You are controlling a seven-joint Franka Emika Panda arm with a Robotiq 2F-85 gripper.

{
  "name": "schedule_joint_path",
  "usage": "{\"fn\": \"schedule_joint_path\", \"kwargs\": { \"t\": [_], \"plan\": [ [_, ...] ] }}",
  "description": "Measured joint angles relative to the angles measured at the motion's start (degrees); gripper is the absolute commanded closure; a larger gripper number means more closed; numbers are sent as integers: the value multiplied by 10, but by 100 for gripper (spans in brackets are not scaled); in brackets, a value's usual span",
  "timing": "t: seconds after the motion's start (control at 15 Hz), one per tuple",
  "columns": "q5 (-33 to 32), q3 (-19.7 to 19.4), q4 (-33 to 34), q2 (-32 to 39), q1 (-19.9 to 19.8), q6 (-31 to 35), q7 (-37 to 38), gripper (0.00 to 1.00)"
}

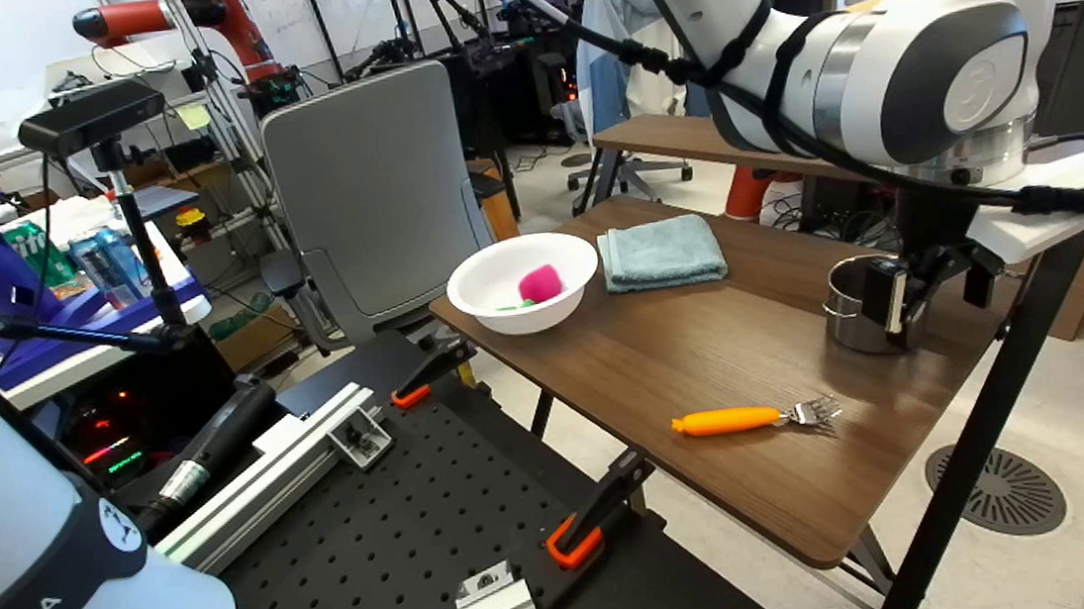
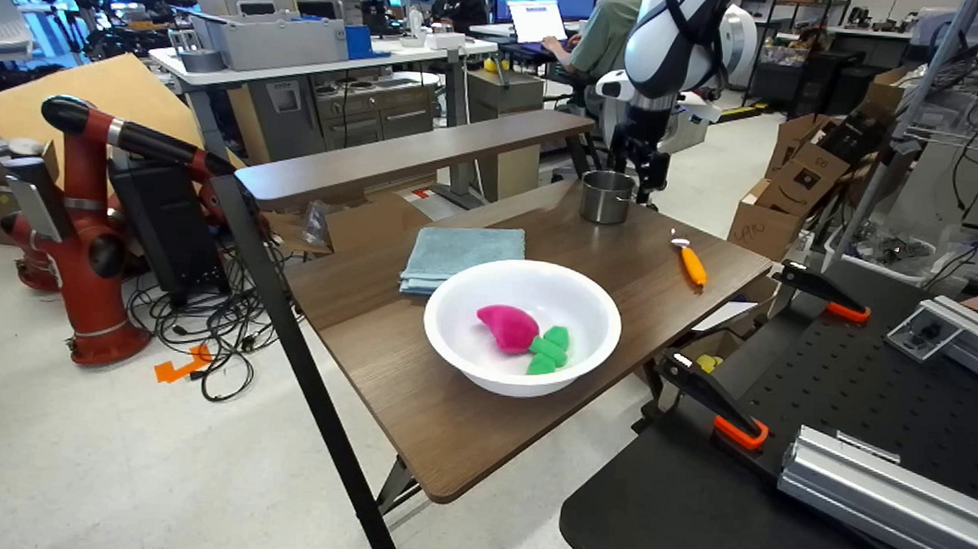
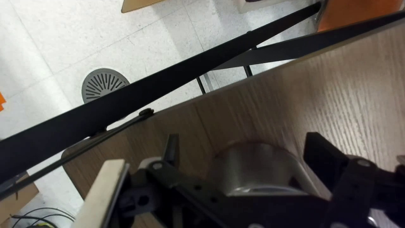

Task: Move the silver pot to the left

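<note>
The silver pot [image 1: 852, 322] stands upright at the far end of the brown table, a shiny grey metal cylinder with a small side handle. It also shows in an exterior view [image 2: 606, 198] and between the fingers in the wrist view [image 3: 256, 167]. My gripper [image 1: 934, 292] is low at the pot, pointing down. It also shows in an exterior view [image 2: 640, 167]. In the wrist view the gripper [image 3: 243, 141] is open, with a finger on either side of the pot and gaps between fingers and wall. The gripper body hides part of the pot's rim and near side.
A white bowl [image 2: 452, 323] holding a pink piece [image 2: 509, 327] and a green piece [image 2: 549, 350] stands at the opposite table end. A folded teal towel [image 1: 661, 251] lies beside it. An orange-handled fork [image 1: 727, 420] lies near the pot. A black table leg bar [image 3: 142, 91] runs beside the table edge.
</note>
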Motion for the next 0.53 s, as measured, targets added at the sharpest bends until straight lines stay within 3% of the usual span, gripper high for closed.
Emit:
{"fn": "schedule_joint_path", "kwargs": {
  "t": [0.53],
  "plan": [
    [0,30,15,19,12,0,-22,0]
  ]
}}
